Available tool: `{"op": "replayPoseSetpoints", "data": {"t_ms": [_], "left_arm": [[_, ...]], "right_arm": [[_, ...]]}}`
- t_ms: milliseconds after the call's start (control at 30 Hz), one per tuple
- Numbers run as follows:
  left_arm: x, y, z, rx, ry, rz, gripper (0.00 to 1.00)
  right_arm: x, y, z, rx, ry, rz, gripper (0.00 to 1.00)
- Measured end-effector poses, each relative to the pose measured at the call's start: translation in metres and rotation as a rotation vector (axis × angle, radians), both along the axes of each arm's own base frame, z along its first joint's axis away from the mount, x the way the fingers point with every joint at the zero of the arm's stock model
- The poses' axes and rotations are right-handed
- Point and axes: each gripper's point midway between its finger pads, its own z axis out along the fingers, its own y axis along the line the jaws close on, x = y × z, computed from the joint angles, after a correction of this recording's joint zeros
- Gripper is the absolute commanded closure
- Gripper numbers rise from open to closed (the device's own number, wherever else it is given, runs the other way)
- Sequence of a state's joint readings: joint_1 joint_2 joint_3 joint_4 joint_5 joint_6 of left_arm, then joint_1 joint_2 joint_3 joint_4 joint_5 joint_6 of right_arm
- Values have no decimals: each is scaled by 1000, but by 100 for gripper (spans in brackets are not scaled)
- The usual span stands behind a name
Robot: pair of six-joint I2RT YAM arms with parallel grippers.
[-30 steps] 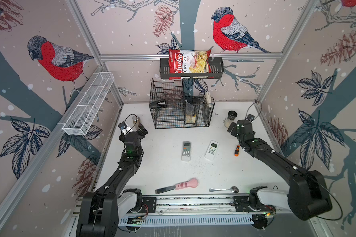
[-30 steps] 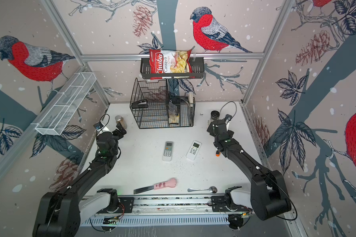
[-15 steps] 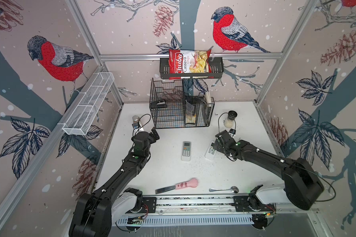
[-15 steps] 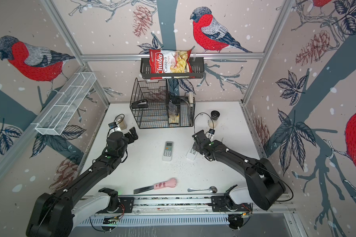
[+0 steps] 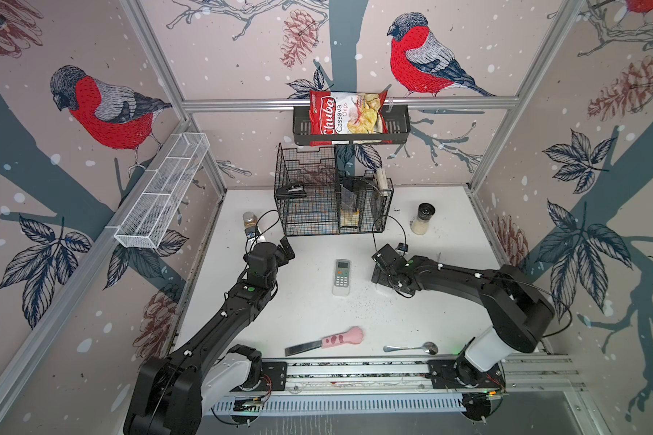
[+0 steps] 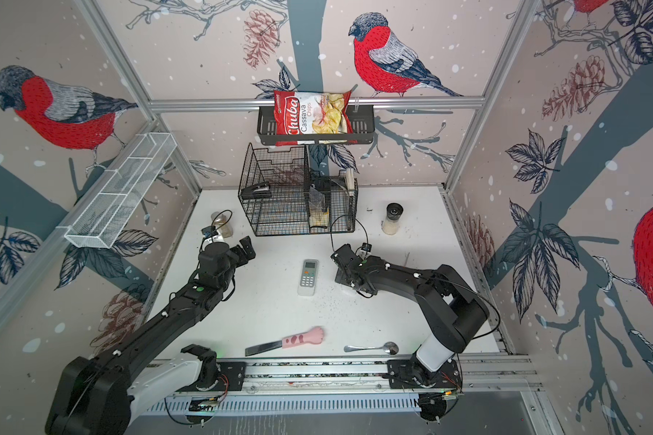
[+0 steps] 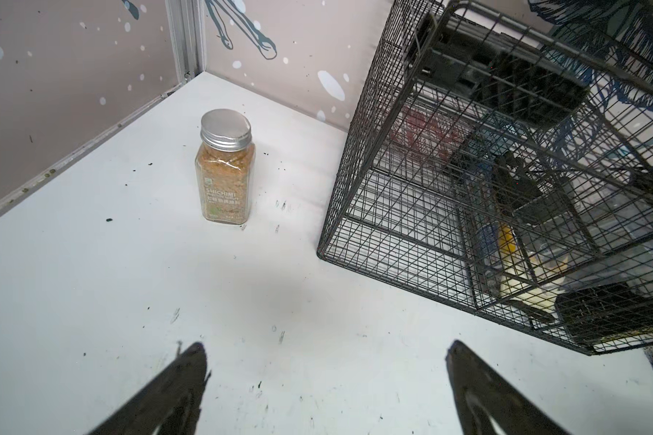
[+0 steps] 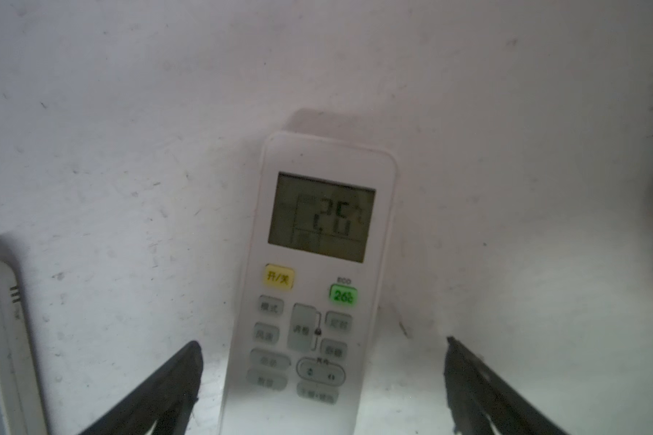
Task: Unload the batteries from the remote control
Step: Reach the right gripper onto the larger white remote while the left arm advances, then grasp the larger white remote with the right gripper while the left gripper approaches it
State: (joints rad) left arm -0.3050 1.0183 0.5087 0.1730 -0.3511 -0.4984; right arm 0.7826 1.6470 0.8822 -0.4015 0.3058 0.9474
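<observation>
White remote control [image 8: 310, 286], flat, face up

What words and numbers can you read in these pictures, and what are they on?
"Chuba Cassava Chips": chips bag on the wall shelf.
"SHICHIMI": spice jar; smaller lines below unreadable.
"26": screen of the white remote in the right wrist view.
"开/关": its yellow button.
"ECO", "26°C": at its green button.
Grey buttons: too blurred.

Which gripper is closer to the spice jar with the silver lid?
Left. The left gripper hovers open near the spice jar without touching it, beside the wire basket. The right gripper is far off on the other side, open over a white remote.
</observation>
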Motion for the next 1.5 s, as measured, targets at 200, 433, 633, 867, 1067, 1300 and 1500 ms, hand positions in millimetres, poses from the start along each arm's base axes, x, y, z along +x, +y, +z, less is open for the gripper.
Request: {"op": "replayPoseSetpoints", "data": {"t_ms": [200, 433, 633, 867, 1067, 1300, 1500], "left_arm": [[-3, 0, -1, -7, 0, -5, 2], [-1, -3, -9, -18, 23, -9, 3], [5, -13, -9, -39, 38, -48, 7], [12, -36, -8, -64, 70, -130, 12], [9, -89, -6, -120, 106, -298, 12], [4, -156, -21, -213, 175, -497, 17], [9, -204, -27, -297, 192, -609, 19]], "right_arm": [[-2, 0, -7, -23, 12, 11, 12], [-6, -9, -9, -50, -4, 21, 32], [-8, -12, -10, -65, -12, 40, 50], [-9, -6, -9, -71, -20, 98, 63], [-14, 5, -1, -73, -18, 219, 66], [-12, 17, 33, -40, -134, 371, 67], [-16, 40, 67, 0, -246, 523, 67]]}}
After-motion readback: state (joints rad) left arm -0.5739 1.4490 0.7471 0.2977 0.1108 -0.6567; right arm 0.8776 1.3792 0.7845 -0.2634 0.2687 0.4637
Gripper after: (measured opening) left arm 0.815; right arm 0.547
